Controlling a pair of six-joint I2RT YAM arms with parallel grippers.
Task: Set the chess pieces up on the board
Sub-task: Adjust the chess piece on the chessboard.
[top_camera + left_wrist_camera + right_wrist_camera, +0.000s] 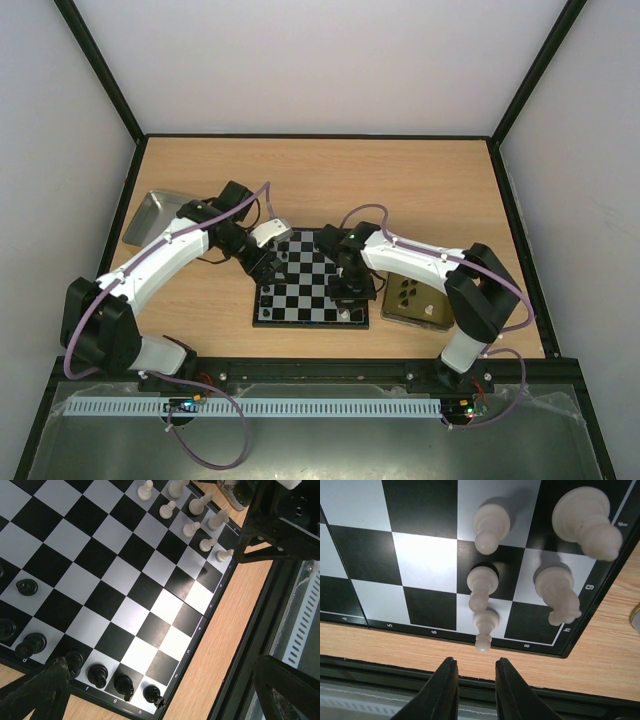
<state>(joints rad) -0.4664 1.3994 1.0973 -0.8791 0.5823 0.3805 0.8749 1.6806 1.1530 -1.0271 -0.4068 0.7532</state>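
Bright even overhead light, soft short shadows, white glare on the glossy board (200, 597).

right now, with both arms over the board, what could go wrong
1. The right jaws, narrowly parted and empty, hang by the board's edge beside the white pawns; a careless move could topple them.
2. The left jaws stand wide over the black pieces; lowering might knock one.
3. The right arm shows close in the left wrist view, so the arms might collide.
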